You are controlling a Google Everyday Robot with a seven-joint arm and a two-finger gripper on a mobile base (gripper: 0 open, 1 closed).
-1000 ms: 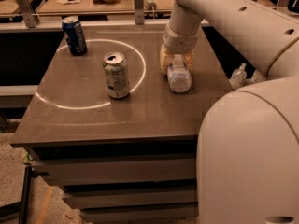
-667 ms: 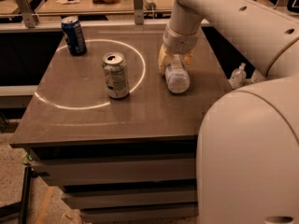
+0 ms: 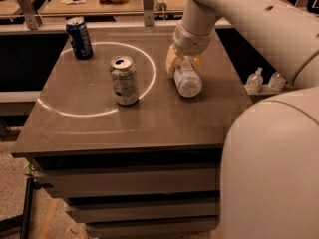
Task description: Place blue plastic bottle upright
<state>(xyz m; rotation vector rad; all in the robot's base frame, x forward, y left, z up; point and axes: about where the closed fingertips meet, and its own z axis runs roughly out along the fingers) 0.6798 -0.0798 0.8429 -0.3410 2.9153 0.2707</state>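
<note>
A dark table (image 3: 99, 128) with a pale ring (image 3: 153, 73) stands on speckled floor (image 3: 12, 183), a cluttered wooden counter (image 3: 50, 4) behind it, the tool (image 3: 183, 66) low over its far right.

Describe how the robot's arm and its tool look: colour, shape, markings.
The cream, smooth-shelled tubular arm has thick rounded links, small dark oval recesses and a ribbed wrist collar. No cables show. Its pale yellowish tool is at the dark brown square table's far right.
</note>
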